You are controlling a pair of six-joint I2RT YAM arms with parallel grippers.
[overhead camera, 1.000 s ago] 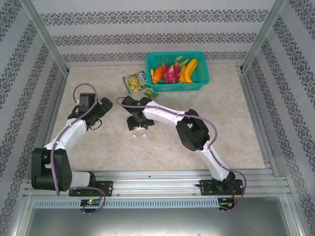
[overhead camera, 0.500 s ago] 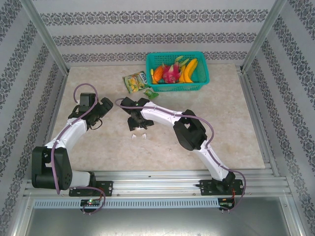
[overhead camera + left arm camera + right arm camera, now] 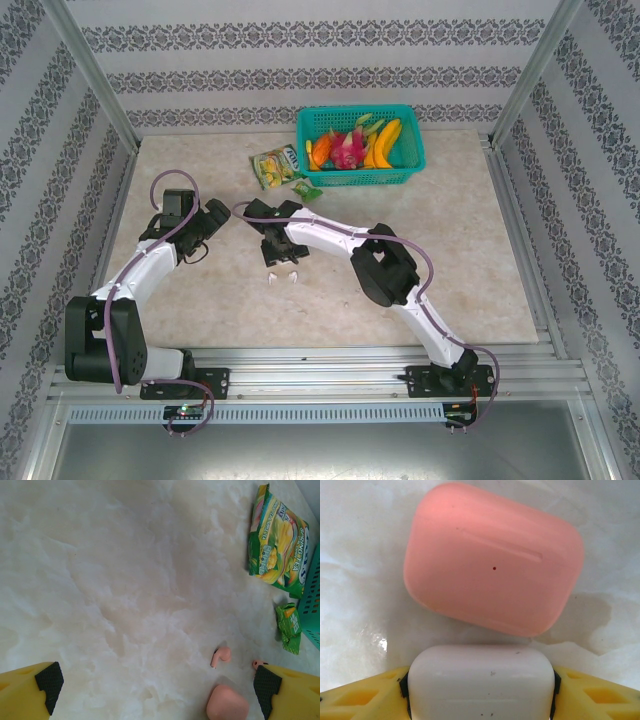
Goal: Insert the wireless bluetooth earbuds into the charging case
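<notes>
My right gripper (image 3: 480, 692) is shut on a white charging case (image 3: 480, 680), its black pads (image 3: 404, 685) pressed against both sides. A closed pink case (image 3: 492, 565) lies on the marble just beyond it, almost touching. In the top view the right gripper (image 3: 278, 250) hangs low at table centre, with two white earbuds (image 3: 272, 280) loose just in front of it. My left gripper (image 3: 159, 685) stands wide open and empty above the table. A pink earbud (image 3: 221, 656) lies near its right finger, a second pink earbud (image 3: 258, 664) peeks out by that fingertip, and the pink case (image 3: 227, 703) sits below them.
A teal basket (image 3: 412, 170) of toy fruit stands at the back. A yellow-green snack packet (image 3: 275, 165) and a small green packet (image 3: 306, 190) lie beside it, close behind the right gripper. Metal frame rails border the marble slab on both sides.
The right gripper's jaws have closed in on the white case, and the right arm has barely moved. The left arm has not moved.
</notes>
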